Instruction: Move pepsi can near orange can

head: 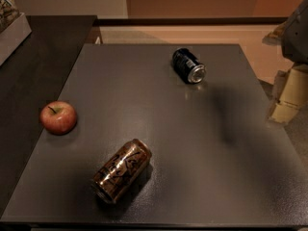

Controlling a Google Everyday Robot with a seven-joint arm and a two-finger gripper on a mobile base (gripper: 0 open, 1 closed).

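The pepsi can [188, 65] is small and dark navy. It lies on its side at the back of the grey table [159, 114], right of centre, with its shiny silver end facing front right. The orange can [121, 170] is larger and coppery brown with dark script. It lies on its side near the front, left of centre, far from the pepsi can. My gripper [288, 94] shows as pale beige parts at the right edge of the view, off the table's right side, well right of the pepsi can and holding nothing I can see.
A red apple [58, 117] sits at the table's left edge. A darker counter [33, 66] adjoins on the left, with a white box [10, 25] at the far left corner. The grey arm body [296, 30] hangs at the upper right.
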